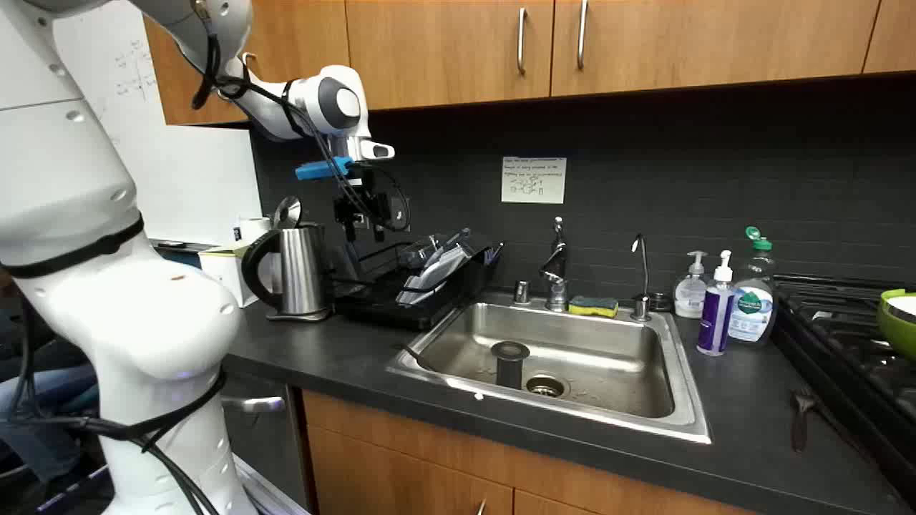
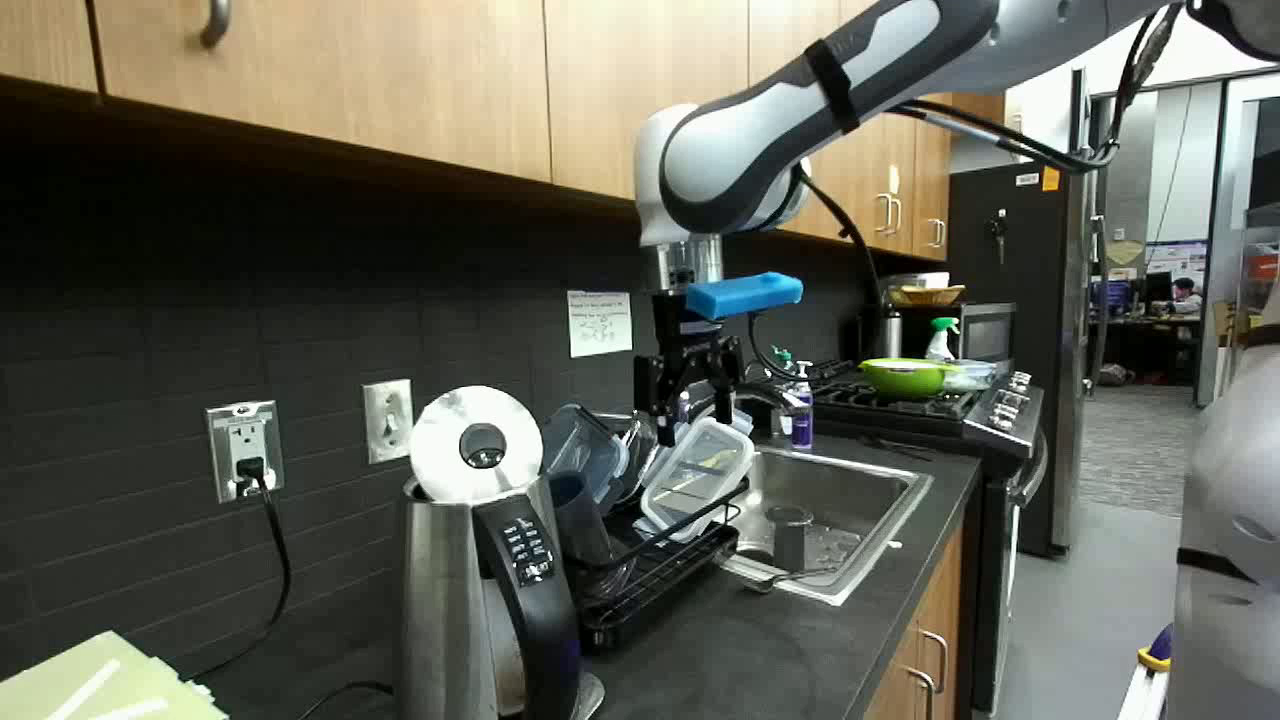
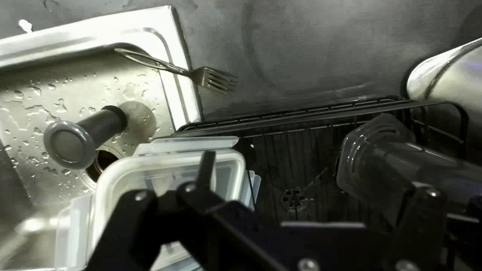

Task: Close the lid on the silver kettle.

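The silver kettle (image 1: 302, 272) stands upright on its base on the counter, left of the dish rack. It also fills the lower left of an exterior view (image 2: 440, 610), its black handle toward that camera. Its round lid (image 2: 478, 440) is tipped up and open; it also shows raised above the rim in an exterior view (image 1: 288, 212). In the wrist view only a shiny lower part of the kettle (image 3: 448, 75) shows at the right edge. My gripper (image 1: 364, 230) is open and empty, pointing down above the rack, to the kettle's side and apart from it (image 2: 695, 420).
The black dish rack (image 3: 286, 118) holds clear containers (image 2: 700, 470) and a dark cup (image 2: 580, 520) beside the kettle. A steel sink (image 1: 683, 379) lies further along. A fork (image 3: 162, 67) rests over its rim. Wooden cabinets (image 1: 451, 50) hang above. A box (image 1: 222, 275) stands behind the kettle.
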